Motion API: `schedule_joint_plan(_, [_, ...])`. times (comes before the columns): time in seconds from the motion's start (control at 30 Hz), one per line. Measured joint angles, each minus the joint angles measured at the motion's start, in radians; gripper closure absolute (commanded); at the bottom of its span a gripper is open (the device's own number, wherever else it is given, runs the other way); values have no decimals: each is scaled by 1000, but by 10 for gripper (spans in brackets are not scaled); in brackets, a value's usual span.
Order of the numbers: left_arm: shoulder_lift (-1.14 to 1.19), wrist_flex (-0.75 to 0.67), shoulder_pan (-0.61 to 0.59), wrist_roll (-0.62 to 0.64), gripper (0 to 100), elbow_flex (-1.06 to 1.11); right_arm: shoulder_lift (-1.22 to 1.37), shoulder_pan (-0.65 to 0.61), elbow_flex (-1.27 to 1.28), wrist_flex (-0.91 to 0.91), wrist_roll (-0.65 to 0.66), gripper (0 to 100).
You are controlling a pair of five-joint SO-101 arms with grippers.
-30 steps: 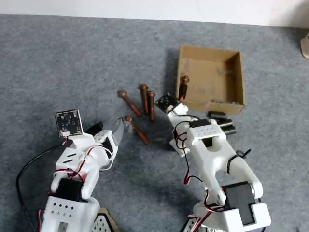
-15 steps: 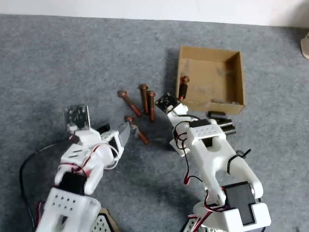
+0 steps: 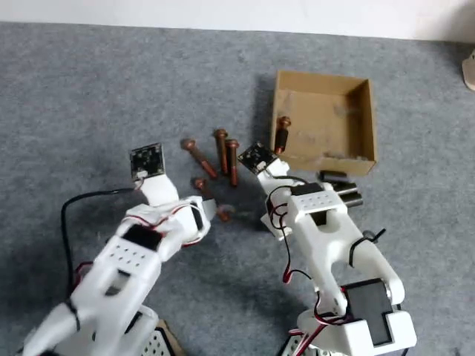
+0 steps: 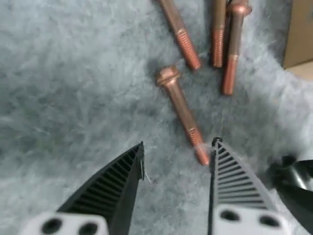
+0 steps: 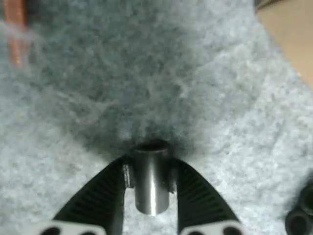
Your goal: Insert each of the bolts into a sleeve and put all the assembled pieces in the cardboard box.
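Several copper bolts lie on the grey carpet: a group of three (image 3: 222, 151) and a nearer one (image 3: 208, 197) on its own. My left gripper (image 4: 178, 147) hangs open over the nearer bolt (image 4: 182, 110), whose threaded tip lies just inside one fingertip (image 4: 215, 145). My right gripper (image 5: 150, 169) is shut on a dark sleeve (image 5: 151, 178), held low over the carpet. The cardboard box (image 3: 356, 148) stands at the back right. One bolt in a sleeve (image 3: 282, 133) leans at its left wall.
Three loose dark sleeves (image 3: 338, 176) (image 3: 349, 199) lie in front of the box, beside the right arm (image 3: 319, 215). The two arms are close together at mid-table.
The left arm has swung forward and to the right, which brought its open gripper over the nearer bolt. The right arm has kept still with its sleeve.
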Motion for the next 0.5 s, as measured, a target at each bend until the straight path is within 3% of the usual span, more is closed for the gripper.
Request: schedule_joint_plan(0.5, [569, -32, -9, 203, 790, -390, 0, 0, 0, -9, 0, 992])
